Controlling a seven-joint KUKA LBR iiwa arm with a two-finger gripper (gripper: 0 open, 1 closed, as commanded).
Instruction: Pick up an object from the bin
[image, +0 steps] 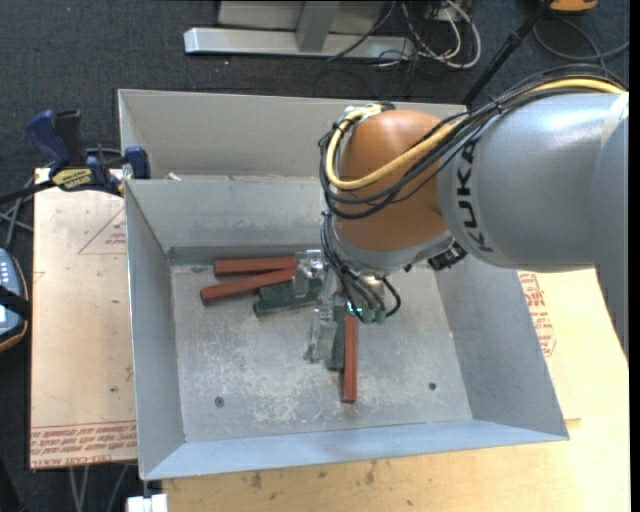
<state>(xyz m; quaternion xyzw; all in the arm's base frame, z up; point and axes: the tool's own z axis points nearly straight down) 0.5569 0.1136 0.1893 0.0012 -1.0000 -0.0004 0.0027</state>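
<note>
- Grey metal bin (150, 300): only a few parts on the floor, no heap.
- 10 o'clock from floor centre: two red-brown bars lying roughly 9-to-3. The upper bar (255, 266) is near the back wall. The lower bar (245, 290) sits just below it, tilted, and their right ends close in on each other.
- 11 o'clock: dark green block (280, 298), touching the right end of the lower bar.
- Centre: gripper (325, 340) is down near the floor, pointing to about 8.
- Gripper opening: can't tell, the wrist blocks the view. Nothing visibly clamped.
- Just at 4 o'clock of the gripper: third bar (349, 375), red-brown, lying 12-to-6. Its top end runs under the wrist, possibly touching the gripper.
- 1 o'clock: orange cover (385, 170) with cables, on the silver arm (545, 180).
</note>
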